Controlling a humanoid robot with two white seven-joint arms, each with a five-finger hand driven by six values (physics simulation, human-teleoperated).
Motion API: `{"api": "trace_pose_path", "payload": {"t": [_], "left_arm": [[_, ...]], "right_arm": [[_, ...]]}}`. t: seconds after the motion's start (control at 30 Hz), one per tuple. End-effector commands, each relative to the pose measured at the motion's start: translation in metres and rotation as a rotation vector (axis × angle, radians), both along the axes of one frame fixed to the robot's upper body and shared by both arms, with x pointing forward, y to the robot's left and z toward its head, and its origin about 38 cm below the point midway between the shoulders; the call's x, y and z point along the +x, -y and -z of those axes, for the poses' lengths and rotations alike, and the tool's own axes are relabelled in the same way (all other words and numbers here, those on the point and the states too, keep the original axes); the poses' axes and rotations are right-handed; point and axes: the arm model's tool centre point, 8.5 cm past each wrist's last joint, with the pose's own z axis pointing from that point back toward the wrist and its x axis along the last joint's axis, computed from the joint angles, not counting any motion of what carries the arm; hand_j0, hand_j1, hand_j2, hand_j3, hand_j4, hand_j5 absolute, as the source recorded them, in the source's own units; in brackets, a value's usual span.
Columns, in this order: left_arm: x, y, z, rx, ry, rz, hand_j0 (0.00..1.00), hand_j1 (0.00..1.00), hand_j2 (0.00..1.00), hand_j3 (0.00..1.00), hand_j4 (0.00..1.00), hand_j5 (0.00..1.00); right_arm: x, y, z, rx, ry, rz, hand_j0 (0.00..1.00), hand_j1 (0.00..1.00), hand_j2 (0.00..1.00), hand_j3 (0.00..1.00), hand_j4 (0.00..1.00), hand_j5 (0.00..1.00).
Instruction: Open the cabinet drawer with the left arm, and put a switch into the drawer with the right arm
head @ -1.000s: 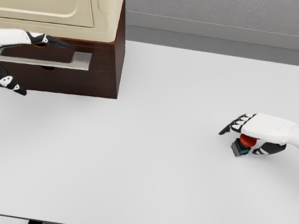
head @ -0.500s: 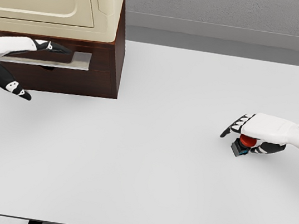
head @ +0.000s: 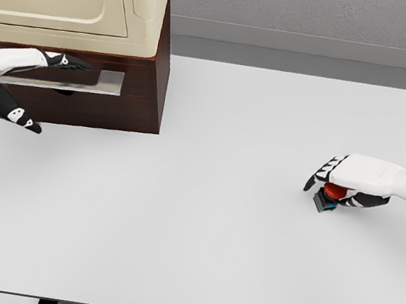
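Meanwhile, the left hand [head: 4, 73] sat at the front of the cabinet [head: 90, 36], its upper fingers [head: 67, 62] laid along the top of the drawer's metal handle [head: 76, 79] and its thumb hanging below, apart from the bar; it seemed to hook the handle more than clamp it, though the view left that unclear. The drawer [head: 90, 89] looked closed or barely out. Far to the right on the white surface [head: 200, 220], the right hand [head: 352, 178] was curled over the switch [head: 329, 197], a small dark block with a red button, which rested on the surface beneath the palm.
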Motion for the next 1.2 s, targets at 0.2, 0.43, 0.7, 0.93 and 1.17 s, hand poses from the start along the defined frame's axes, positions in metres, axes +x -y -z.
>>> {"api": "trace_pose_path", "payload": {"t": [0.2,0.43,0.7,0.93,1.17], "left_arm": [[0.000,0.000,-0.004,-0.014,0.007,-0.002,1.00,1.00,1.00,1.00,1.00,1.00],[-0.002,-0.005,0.001,-0.025,-0.001,-0.019,1.00,1.00,1.00,1.00,1.00,1.00],[-0.003,-0.007,0.003,-0.030,-0.005,-0.025,1.00,1.00,1.00,1.00,1.00,1.00],[-0.004,-0.008,0.004,-0.031,-0.008,-0.030,1.00,1.00,1.00,1.00,1.00,1.00],[-0.005,-0.017,0.006,-0.044,-0.005,-0.066,1.00,1.00,1.00,1.00,1.00,1.00]], "right_arm": [[0.000,0.000,-0.001,0.009,0.000,-0.003,0.63,0.63,0.63,0.63,0.63,0.63],[0.001,0.000,-0.003,0.009,0.005,-0.004,0.61,0.61,0.61,0.61,0.61,0.61],[0.001,0.000,-0.004,0.011,0.005,-0.003,0.59,0.59,0.59,0.59,0.59,0.59],[0.000,0.001,-0.002,0.012,0.001,-0.001,0.73,0.73,0.73,0.73,0.73,0.73],[0.000,-0.001,-0.004,0.013,0.005,-0.007,0.76,0.76,0.76,0.76,0.76,0.76]]}}
